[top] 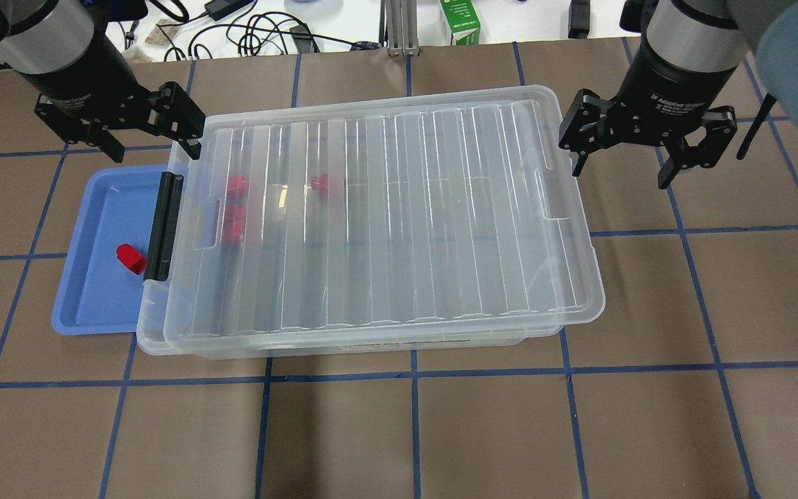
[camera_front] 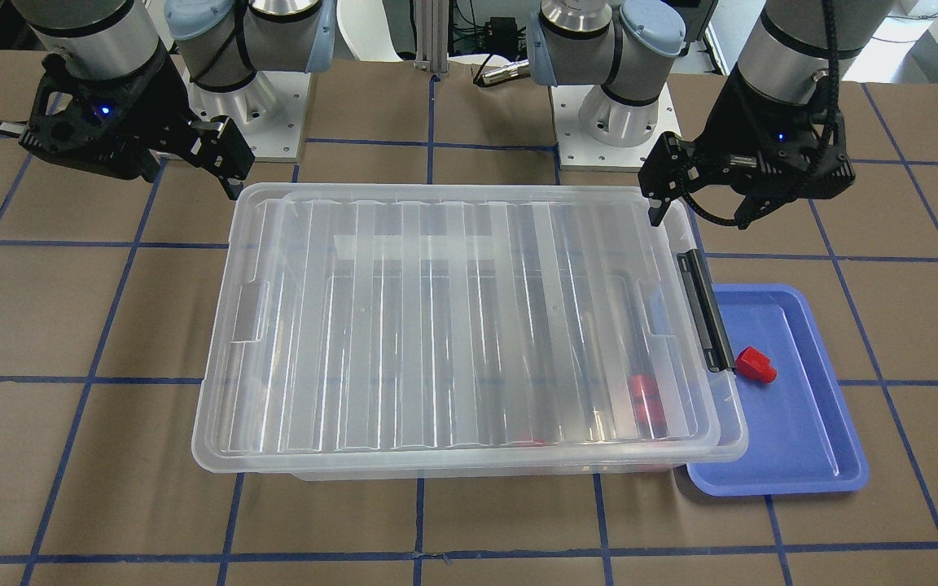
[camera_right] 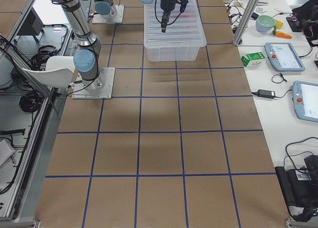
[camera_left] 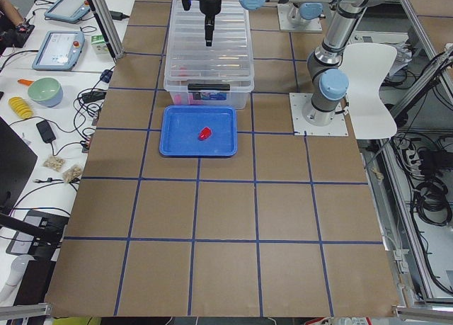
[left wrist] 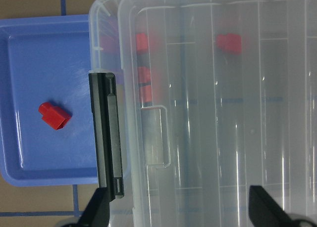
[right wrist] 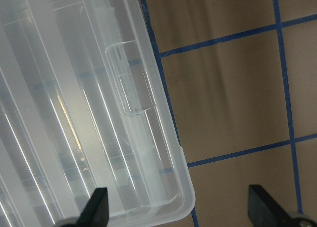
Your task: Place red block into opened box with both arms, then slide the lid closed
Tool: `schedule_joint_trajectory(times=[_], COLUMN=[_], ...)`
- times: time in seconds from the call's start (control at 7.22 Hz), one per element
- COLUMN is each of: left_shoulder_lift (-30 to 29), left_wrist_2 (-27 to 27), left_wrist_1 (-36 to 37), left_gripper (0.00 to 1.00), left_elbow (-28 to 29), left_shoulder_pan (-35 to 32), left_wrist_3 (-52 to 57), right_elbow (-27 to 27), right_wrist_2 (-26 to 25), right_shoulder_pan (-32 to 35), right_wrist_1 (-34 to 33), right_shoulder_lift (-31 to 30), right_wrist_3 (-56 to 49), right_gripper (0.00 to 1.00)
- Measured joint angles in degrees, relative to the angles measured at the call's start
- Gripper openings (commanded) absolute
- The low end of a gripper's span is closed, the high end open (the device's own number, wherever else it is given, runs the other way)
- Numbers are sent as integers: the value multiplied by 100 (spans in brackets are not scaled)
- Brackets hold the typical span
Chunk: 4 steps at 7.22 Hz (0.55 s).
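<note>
The clear box [top: 150, 335] stands mid-table with the ribbed lid [top: 399, 215] lying over it, shifted slightly toward my right side. A black bar [top: 163, 225] runs along the box's left short end. One red block [top: 130, 258] lies in the blue tray [top: 94, 298] beside that end, also visible as the red block [left wrist: 54, 115] in the left wrist view. Other red blocks [top: 236, 184] show blurred through the lid. My left gripper [top: 156, 156] hovers open over the lid's far left corner. At the far right corner, my right gripper [top: 621, 178] hangs open and empty.
The blue tray [camera_front: 803, 439] is tucked against the box and partly under its rim. The arm bases [camera_front: 611, 114] stand behind the box. Cables and a green carton [top: 459, 21] lie on the white bench beyond the table's far edge.
</note>
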Motion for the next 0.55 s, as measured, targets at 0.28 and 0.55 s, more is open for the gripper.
schedule_joint_trajectory(times=[0.28,0.55], left_shoulder_lift=[9,10], left_wrist_2=[-16,-8], left_wrist_1=[2,2], left_gripper=[100,100], left_elbow=[-1,-2], left_shoulder_pan=[0,0], left_wrist_3=[-7,-9], right_elbow=[0,5], right_wrist_2=[29,38], right_shoulder_pan=[-29,-55], right_wrist_1=[-295,-680], right_shoulder_lift=[273,615], right_wrist_3=[-161,-478], right_gripper=[100,100])
